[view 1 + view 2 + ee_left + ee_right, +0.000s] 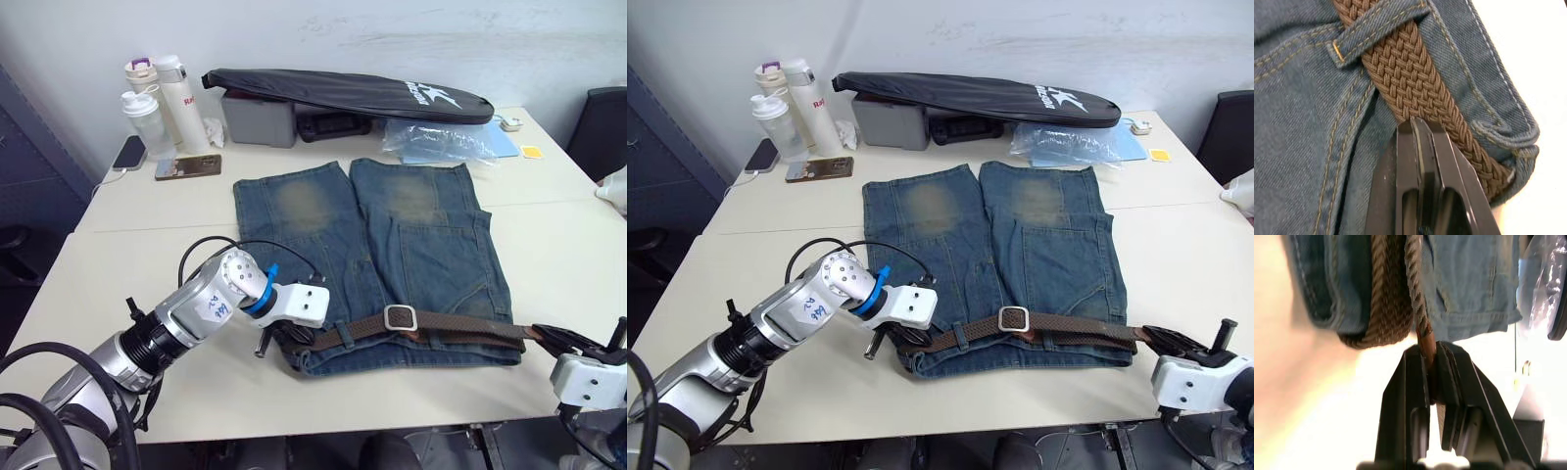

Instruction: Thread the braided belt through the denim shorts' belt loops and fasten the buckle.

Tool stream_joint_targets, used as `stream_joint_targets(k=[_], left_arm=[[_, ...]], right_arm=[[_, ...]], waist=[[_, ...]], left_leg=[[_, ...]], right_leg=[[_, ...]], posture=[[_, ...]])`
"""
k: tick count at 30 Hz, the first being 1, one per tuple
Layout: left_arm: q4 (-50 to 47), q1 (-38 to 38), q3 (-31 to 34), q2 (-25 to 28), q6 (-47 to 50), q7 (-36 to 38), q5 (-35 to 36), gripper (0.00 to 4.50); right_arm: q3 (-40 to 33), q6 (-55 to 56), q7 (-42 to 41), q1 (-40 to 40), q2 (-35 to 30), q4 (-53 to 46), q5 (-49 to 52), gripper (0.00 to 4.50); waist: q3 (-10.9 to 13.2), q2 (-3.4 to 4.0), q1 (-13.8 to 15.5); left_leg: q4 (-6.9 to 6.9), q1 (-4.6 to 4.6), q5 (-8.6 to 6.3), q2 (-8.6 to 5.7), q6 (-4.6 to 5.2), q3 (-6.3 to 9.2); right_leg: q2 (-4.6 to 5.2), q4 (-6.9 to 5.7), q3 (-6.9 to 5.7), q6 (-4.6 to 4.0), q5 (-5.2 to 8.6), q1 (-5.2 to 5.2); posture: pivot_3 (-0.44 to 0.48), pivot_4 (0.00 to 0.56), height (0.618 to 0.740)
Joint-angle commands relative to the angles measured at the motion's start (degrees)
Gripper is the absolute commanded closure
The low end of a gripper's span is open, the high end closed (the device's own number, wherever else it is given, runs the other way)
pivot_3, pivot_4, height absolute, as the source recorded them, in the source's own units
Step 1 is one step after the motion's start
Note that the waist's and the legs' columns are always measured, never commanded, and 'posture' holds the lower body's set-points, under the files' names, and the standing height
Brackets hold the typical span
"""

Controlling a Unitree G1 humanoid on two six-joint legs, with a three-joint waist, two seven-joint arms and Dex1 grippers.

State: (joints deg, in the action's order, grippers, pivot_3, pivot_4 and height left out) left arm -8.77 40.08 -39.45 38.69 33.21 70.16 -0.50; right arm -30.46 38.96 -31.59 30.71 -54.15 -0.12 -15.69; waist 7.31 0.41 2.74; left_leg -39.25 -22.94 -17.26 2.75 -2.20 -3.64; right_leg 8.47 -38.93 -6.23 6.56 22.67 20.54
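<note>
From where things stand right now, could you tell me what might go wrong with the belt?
The right gripper pinches only the reddish tip of the braided belt, so a pull might slip it free. The left gripper, shut, presses the belt near a belt loop; dragging could bunch the denim shorts.

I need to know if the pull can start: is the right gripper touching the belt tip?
Touching. The right wrist view shows the right gripper shut on the belt, its reddish tip clamped between the fingers.
</note>
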Motion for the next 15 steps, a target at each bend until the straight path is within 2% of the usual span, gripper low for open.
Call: stream_joint_targets(k=[1, 7, 13, 15], left_arm=[[5.8, -5.1, -5.8, 2.4, 2.1, 1.2, -5.1, 4.45], [6.2, -5.1, -5.2, 2.1, 1.5, 1.0, -5.1, 4.45], [5.1, -5.0, -4.2, 4.8, 1.0, 2.8, -4.8, 4.45], [4.9, -4.8, -3.8, 5.5, 0.4, 3.3, -4.8, 4.45]], right_arm=[[-0.5, -2.3, 0.9, 0.1, 0.6, 3.0, -0.3, 4.5], [3.2, -1.7, 2.5, 0.3, 1.5, 4.9, -1.8, 4.5], [9.1, -1.6, 4.6, -2.5, 2.5, 6.9, -3.0, 4.5], [11.3, -1.0, 5.7, -3.5, 2.5, 8.7, -4.4, 4.5]], waist=[[-0.2, -0.05, 0.0], [-0.4, -0.06, 0.0], [-0.7, -0.23, -0.4], [-0.9, -0.38, -1.1]], left_leg=[[-0.01, 0.01, -0.01, 0.0, -0.01, 0.0], [-0.47, 0.01, -0.29, 0.04, -0.12, 0.03], [-0.78, 0.02, -0.72, 0.12, 0.11, 0.04], [-0.78, 0.02, -0.73, 0.16, 0.09, 0.04]], right_leg=[[0.0, -0.05, 0.02, -0.02, 0.03, 0.0], [-0.01, -0.52, 0.13, -0.08, 0.33, 0.0], [-0.05, -0.68, 0.16, -0.15, 0.59, -0.05], [-0.06, -0.72, 0.15, -0.72, 0.9, -0.04]], posture=[[0.0, 0.15, 0.645], [0.0, 0.15, 0.645], [0.0, 0.15, 0.645], [0.0, 0.15, 0.645]])
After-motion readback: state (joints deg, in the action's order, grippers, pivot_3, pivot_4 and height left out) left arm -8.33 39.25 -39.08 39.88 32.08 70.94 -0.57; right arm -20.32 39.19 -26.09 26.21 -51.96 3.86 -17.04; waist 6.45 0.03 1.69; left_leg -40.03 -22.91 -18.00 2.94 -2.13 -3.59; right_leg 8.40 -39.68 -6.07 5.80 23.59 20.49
